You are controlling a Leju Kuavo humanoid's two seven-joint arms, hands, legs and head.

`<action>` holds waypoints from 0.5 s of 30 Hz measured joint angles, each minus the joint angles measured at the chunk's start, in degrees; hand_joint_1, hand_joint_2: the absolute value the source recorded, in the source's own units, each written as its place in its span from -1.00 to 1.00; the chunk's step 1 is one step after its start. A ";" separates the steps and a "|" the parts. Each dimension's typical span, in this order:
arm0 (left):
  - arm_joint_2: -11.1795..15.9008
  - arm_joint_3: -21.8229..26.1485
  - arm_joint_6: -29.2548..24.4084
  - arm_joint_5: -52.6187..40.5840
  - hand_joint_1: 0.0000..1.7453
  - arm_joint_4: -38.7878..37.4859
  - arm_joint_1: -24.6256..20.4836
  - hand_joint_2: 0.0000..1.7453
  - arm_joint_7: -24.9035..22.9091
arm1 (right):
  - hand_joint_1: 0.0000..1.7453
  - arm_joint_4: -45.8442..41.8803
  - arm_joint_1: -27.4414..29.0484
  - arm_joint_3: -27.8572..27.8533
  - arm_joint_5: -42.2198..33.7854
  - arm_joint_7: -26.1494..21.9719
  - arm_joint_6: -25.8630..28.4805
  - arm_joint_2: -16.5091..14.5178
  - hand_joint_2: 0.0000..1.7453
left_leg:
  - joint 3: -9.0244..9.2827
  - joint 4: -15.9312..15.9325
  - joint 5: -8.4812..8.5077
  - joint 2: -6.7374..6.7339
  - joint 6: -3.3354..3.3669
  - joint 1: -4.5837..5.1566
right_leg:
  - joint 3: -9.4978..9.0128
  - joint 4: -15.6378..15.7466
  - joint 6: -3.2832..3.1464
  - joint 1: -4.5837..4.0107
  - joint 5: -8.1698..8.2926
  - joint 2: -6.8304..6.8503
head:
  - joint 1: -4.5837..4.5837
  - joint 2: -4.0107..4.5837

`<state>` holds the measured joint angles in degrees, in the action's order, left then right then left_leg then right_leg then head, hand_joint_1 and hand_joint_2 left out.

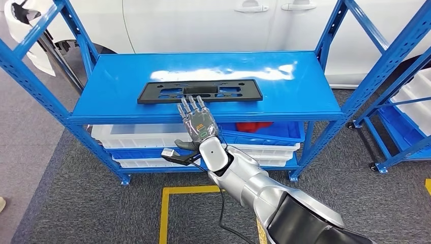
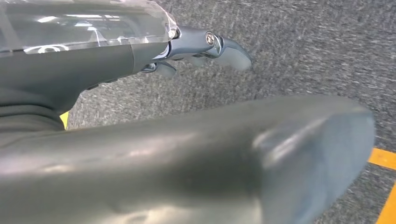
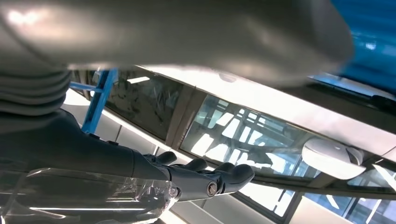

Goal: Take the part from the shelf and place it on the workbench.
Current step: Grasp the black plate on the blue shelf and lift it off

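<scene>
The part (image 1: 200,91) is a long flat black plate with cut-outs, lying across the top of the blue shelf (image 1: 122,76). My right hand (image 1: 197,122) is stretched out in front of the shelf's front edge, palm down and fingers straight. Its fingertips (image 1: 190,103) overlap the near edge of the plate; whether they touch it I cannot tell. It holds nothing. In the right wrist view the right hand (image 3: 140,172) shows spread, straight fingers against a car window. My left hand (image 2: 93,65) hangs over grey carpet, fingers loosely extended, holding nothing.
White bins (image 1: 132,136) and a blue bin (image 1: 284,133) with something red in it sit on the lower shelves. A white car (image 1: 203,25) stands right behind the shelf. Another blue rack (image 1: 401,101) stands to the right. Yellow tape (image 1: 167,203) marks the grey floor.
</scene>
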<state>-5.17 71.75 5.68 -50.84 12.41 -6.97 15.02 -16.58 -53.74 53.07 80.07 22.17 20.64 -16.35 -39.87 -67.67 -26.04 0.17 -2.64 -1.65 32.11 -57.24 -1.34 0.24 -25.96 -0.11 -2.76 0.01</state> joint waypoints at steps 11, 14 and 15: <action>-0.03 0.32 0.02 0.14 -1.00 -0.04 0.02 -1.00 0.21 | -1.00 0.12 -0.15 -1.50 0.94 -1.50 0.21 -0.38 1.00 | 4.62 8.72 1.44 0.05 3.42 0.12 | 6.83 -14.35 2.65 0.06 -7.19 -0.06 | 0.01 0.00; -0.03 0.33 0.02 0.05 -1.00 -0.04 0.06 -1.00 0.22 | -1.00 0.25 0.19 -1.51 1.96 -2.29 0.21 -0.39 1.00 | 5.73 8.72 0.56 0.24 3.49 0.38 | 10.29 -16.93 2.23 0.00 -4.73 -0.07 | 0.01 0.00; -0.03 0.34 0.02 0.01 -1.00 -0.04 0.02 -1.00 0.22 | -1.00 0.25 0.18 -1.51 2.39 -2.49 0.25 -0.42 1.00 | 6.29 8.72 0.21 0.34 3.44 0.46 | 9.29 -13.49 1.82 -0.14 -1.96 -0.08 | 0.01 0.00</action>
<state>-5.21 72.08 5.70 -50.83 12.37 -6.95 15.23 -16.34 -53.56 51.56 82.47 19.69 20.89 -16.77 -33.58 -58.95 -25.83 0.51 0.80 -1.19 41.41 -70.73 0.48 0.10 -27.92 -0.19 -2.75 0.01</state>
